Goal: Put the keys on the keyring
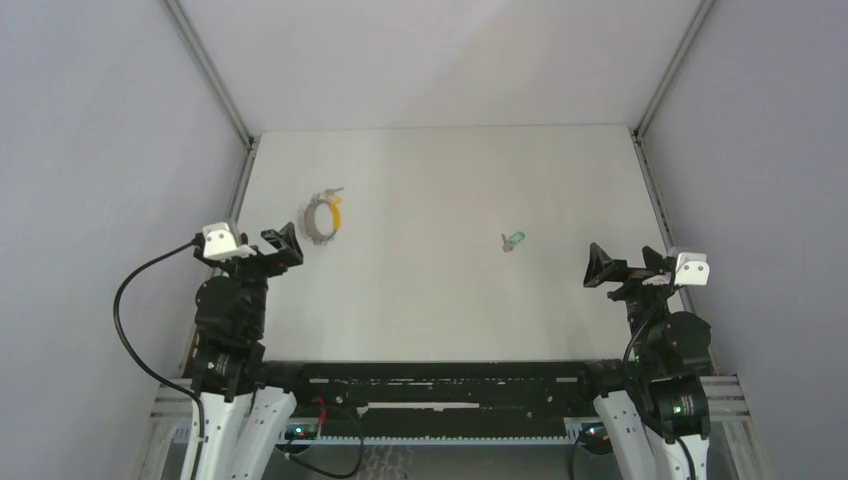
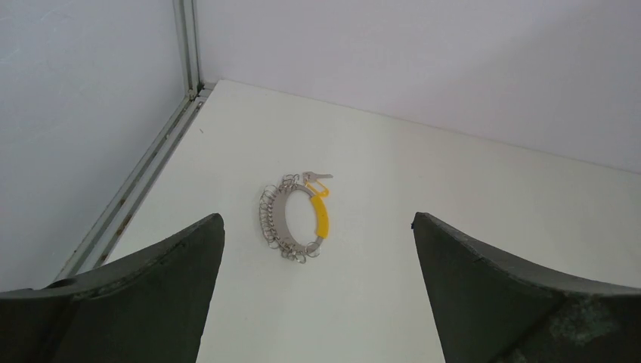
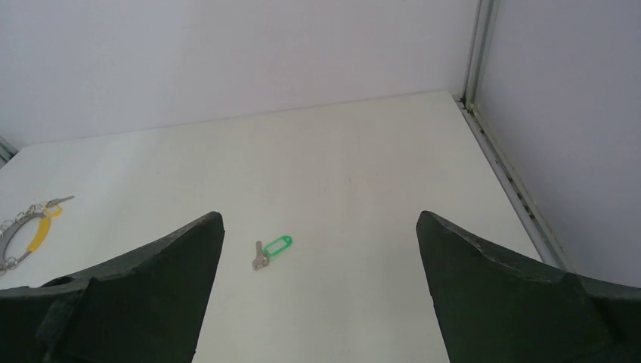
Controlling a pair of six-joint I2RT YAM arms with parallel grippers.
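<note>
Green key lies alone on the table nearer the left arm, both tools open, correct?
No: the green key lies alone on the table nearer the right arm, not the left, per the top view. The left tool and right tool are open.

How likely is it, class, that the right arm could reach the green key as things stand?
Probably yes. The right gripper is open, and the green key lies alone on bare table ahead of it, with nothing between them.
</note>
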